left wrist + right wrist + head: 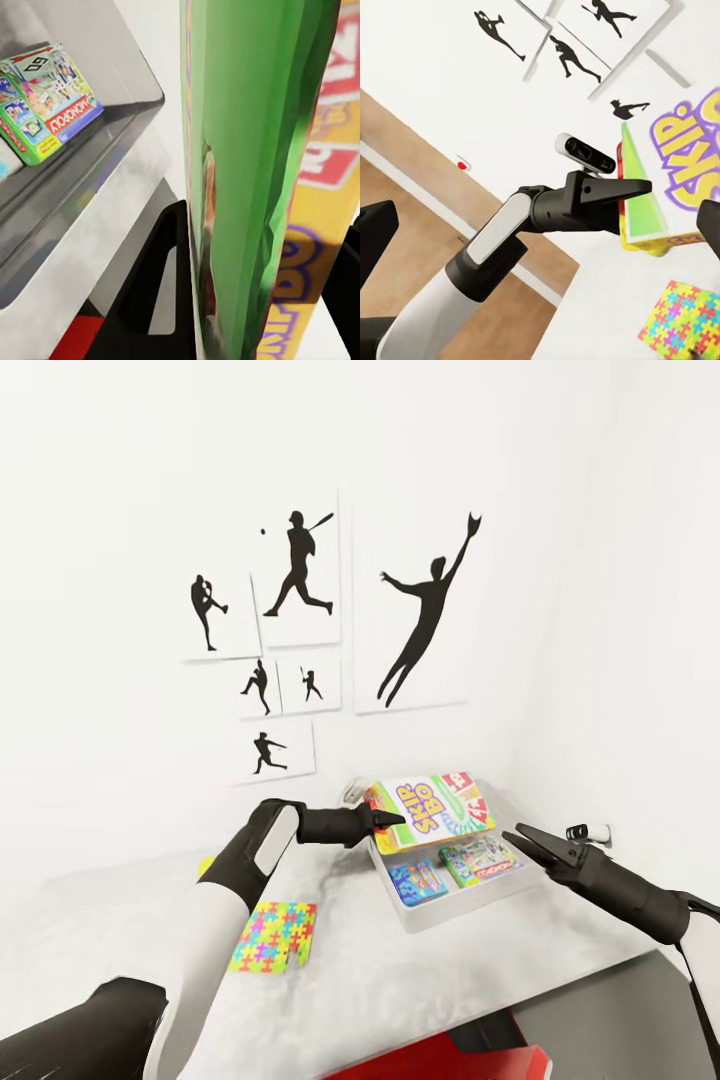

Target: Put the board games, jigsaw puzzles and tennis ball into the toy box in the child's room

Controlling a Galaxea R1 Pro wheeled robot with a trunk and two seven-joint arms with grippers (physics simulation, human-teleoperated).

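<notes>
Head view: the left hand is gripping the large board game over the toy box; the right hand is hanging released alongside. Left wrist view: the box's green edge is sitting between the jaws, best lowered flat before letting go.

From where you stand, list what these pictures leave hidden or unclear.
- Tennis ball: only a yellow sliver shows behind the left arm in the head view.
- Second jigsaw puzzle: I cannot find it; the other puzzle shows plainly.
- Toy box floor: the Skip-Bo box, held by the left pincer, covers its far part.
</notes>
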